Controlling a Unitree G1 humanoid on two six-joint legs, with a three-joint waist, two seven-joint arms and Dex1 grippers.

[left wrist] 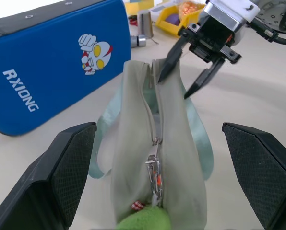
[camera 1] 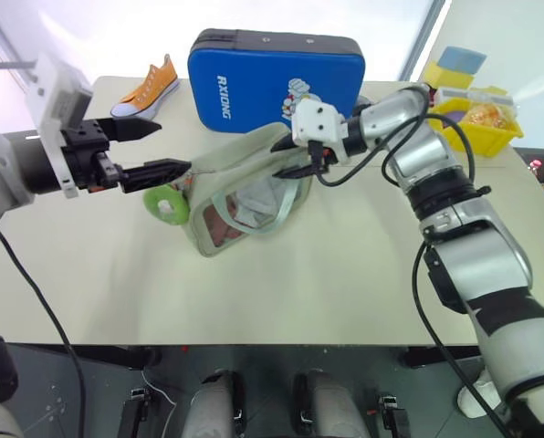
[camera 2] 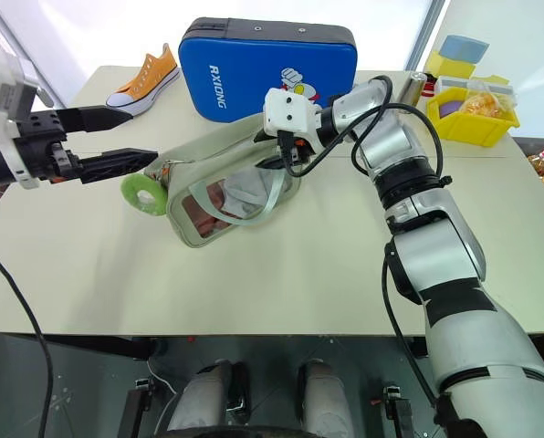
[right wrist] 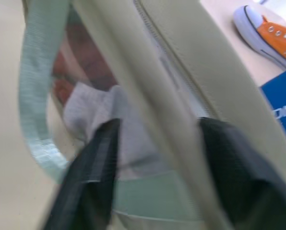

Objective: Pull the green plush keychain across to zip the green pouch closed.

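The pale sage-green soft zip pouch with a clear plastic window (camera 1: 240,196) lies near the middle of the cream tabletop (camera 1: 281,292), slanting from lower left to upper right in the head views. Through its window show a red item and a crumpled white one, with a mint strap (camera 1: 277,214) looped over the front. The small lime-green fuzzy ring keychain (camera 1: 167,204) hangs at the pouch's lower-left end, touching the table.

At the upper right of the head views, a yellow plastic bin (camera 2: 477,114) holds orange-yellow wrapped items and something purple; what they are cannot be told. Behind the pouch, at the top centre, stands a large blue padded case with a cartoon print and white lettering (camera 1: 272,78), and left of it lies an orange canvas sneaker with a white sole (camera 1: 149,87).

The left gripper (camera 1: 162,151) hangs level at the left of the frame, its two black fingers spread wide, empty, just above and beside the keychain. The right gripper (camera 1: 290,157) reaches in from the right to the pouch's upper-right end, its fingers narrowed astride the pouch's top edge.

The left wrist view adds the zipper line running along the pouch's top seam, with a metal clasp (left wrist: 153,167) linking it to the fuzzy ring at the near end. The right wrist view shows the fabric ridge passing between that gripper's fingers (right wrist: 92,182); whether they pinch it cannot be told.
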